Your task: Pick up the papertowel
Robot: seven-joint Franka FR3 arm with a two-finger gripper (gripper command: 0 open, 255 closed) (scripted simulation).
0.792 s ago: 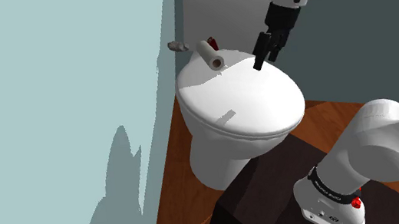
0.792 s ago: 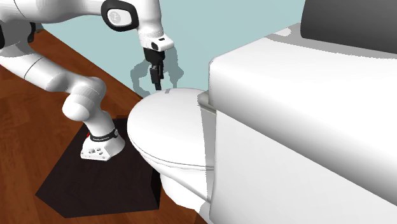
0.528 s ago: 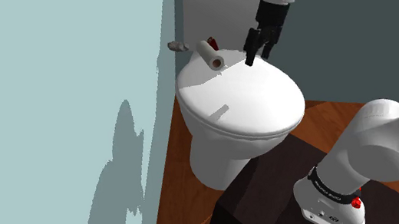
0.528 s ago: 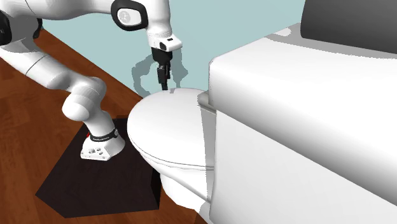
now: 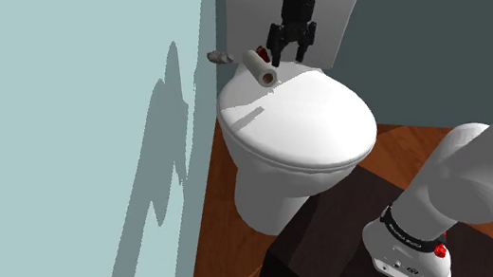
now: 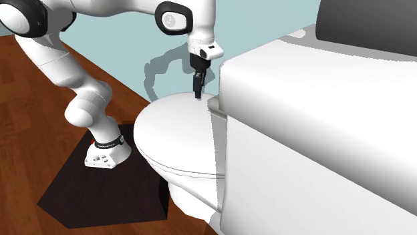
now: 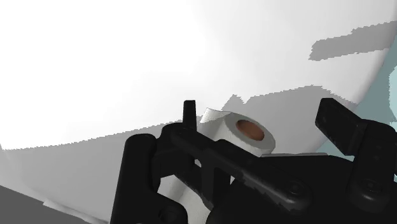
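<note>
The toilet paper roll [image 5: 258,67] is white with a brown core and lies on its side at the back of the white toilet lid [image 5: 301,127]. My black gripper [image 5: 291,56] hangs just above the lid's rear, close to the roll on the shoulder view's right, fingers pointing down and open. In the wrist view the roll [image 7: 232,130] lies just past the gripper [image 7: 261,113], between the two spread fingers, and neither touches it. In the second exterior view the gripper [image 6: 198,88] is beside the tank [image 6: 301,100].
A small red object [image 5: 263,52] sits right behind the roll. A grey knob [image 5: 218,57] sticks out by the teal wall [image 5: 72,133]. The tank rises directly behind the gripper. The dark stand [image 5: 332,237] sits on the wooden floor in front of the toilet.
The gripper has moved toward the shoulder view's left and back across the lid, from its right rear to right beside the roll. It has stayed open.
</note>
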